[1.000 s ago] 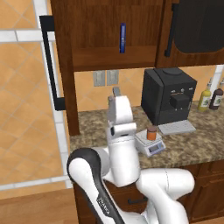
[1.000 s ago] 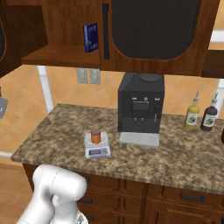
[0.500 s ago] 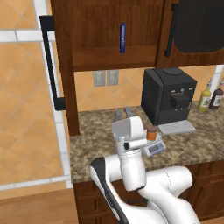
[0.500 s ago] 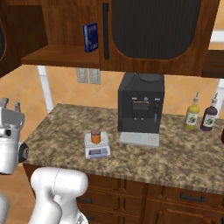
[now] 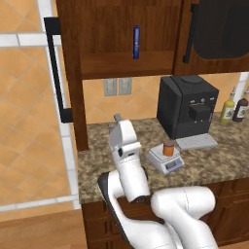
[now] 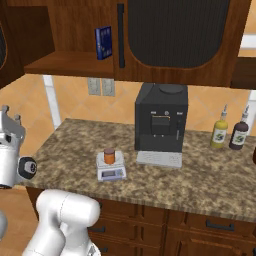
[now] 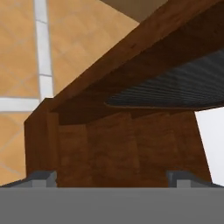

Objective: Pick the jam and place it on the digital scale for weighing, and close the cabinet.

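The jam, a small orange-brown jar, stands on the digital scale on the counter in front of the coffee machine. My gripper is open and holds nothing. It is raised to the left of the scale and points up at the cabinet's open left door. That door stands swung out, with its black bar handle on the left side. The cabinet's right door is shut.
A black coffee machine stands behind the scale. Two bottles stand at the right of the granite counter. A slim blue item stands on the open cabinet shelf.
The hand has swung left, away from the scale, and turned up toward the open door. Its jaws stayed open. The jam has kept its place on the scale.
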You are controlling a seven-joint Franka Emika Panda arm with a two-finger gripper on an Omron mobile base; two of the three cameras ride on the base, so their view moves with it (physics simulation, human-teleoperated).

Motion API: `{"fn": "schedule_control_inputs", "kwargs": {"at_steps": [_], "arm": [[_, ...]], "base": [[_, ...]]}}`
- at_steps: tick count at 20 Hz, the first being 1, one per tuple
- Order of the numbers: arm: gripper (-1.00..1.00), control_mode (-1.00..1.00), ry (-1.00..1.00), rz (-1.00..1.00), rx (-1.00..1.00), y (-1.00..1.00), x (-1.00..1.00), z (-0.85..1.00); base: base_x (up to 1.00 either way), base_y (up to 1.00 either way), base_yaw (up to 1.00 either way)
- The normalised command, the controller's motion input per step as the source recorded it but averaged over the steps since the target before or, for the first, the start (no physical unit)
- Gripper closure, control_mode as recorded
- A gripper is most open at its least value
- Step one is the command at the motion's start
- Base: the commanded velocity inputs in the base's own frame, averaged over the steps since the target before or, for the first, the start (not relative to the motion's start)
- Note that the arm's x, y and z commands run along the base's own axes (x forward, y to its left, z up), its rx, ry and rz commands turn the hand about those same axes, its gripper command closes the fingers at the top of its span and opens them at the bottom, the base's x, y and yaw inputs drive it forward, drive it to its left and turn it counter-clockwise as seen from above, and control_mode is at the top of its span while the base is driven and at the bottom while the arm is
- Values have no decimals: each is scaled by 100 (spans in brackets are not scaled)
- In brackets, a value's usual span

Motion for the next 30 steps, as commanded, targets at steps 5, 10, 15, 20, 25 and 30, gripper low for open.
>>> {"fn": "schedule_control_inputs", "kwargs": {"at_steps": [5,10,15,20,25,30], "arm": [[-100,-100,8,0,-3,99,9,-61],[-100,-100,-3,0,-7,100,-10,-11],[-100,-100,-5,0,-8,96,-14,34],[-100,-100,-1,-2,-3,49,0,51],[-100,-100,-11,-2,8,1,-19,70],[-100,-100,-16,-3,30,-2,-29,51]], "base": [[0,0,0],[0,0,0],[0,0,0],[0,0,0],[0,0,0],[0,0,0]]}}
